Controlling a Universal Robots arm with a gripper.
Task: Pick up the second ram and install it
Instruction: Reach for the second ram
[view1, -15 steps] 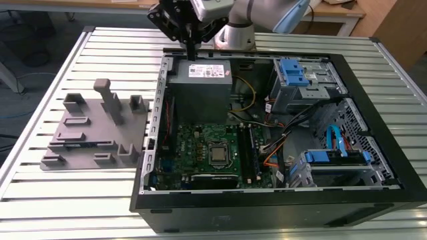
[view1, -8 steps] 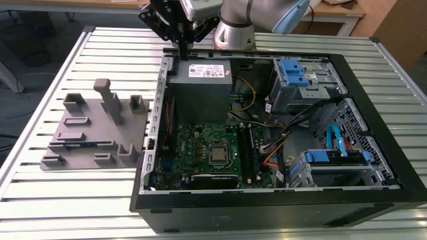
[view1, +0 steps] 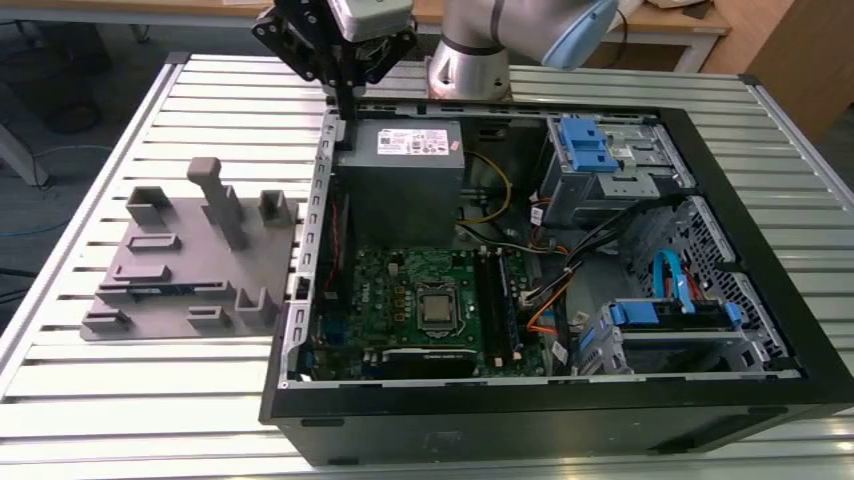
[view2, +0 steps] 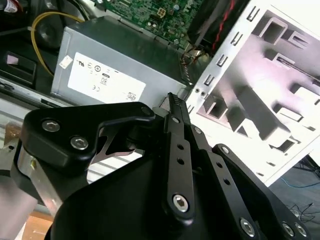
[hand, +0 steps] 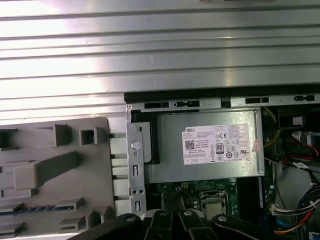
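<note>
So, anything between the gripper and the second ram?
Nothing covers the second ram in the grey block. The case wall and the upright post stand near the path, but the gripper seems to hang above both.

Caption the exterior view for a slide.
Black gripper above the open black computer case; blue-green memory board in grey plastic slotted block.

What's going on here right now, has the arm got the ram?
No. The arm's tool hangs shut, with nothing in it, over the back edge of the open case, beside the power supply. The second ram lies in a slot of the grey block outside the case, not yet picked up.
</note>
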